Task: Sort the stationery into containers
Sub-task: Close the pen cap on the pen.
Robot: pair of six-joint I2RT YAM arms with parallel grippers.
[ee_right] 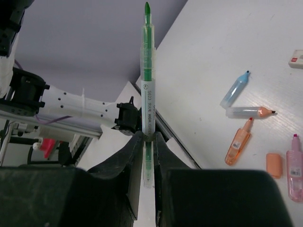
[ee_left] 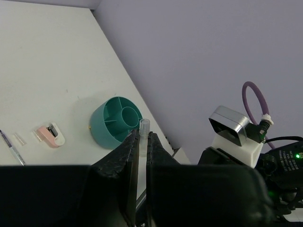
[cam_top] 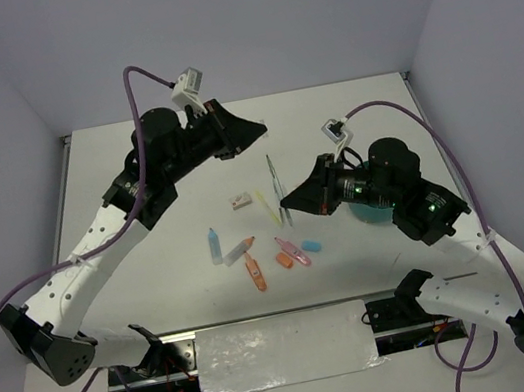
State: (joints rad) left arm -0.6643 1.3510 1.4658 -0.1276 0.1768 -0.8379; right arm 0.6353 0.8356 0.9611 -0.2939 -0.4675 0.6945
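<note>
Top external view gave us the white tabletop (cam_top: 164,235), matte and flat, with most of the stationery loose at its middle, so we judged the sorting barely begun. The round teal cup (ee_left: 106,124), smooth plastic with a central tube and radial dividers, stood near the far right edge. Those compartments that the left wrist view showed looked empty.

The right claw (ee_right: 147,137) was clamped on a long green highlighter (ee_right: 147,90), a clear barrel with a green core and pointed tip, lifted off the surface. The left claw (ee_left: 143,137), raised well above the tabletop, was pressed together on a clear plastic piece (ee_left: 144,125), slim and tubular. We could not tell what it was.

Left to sort:
- a thin grey pen (cam_top: 272,174)
- a light blue tube (ee_right: 235,90)
- a clear highlighter with an orange tip (ee_right: 248,112)
- a glossy orange highlighter (ee_right: 238,144)
- a pink highlighter (ee_right: 294,165)
- a boxy pink-white eraser (ee_left: 49,135)
- a rounded orange eraser (ee_right: 273,164)
- a small blue eraser (cam_top: 311,245)
</note>
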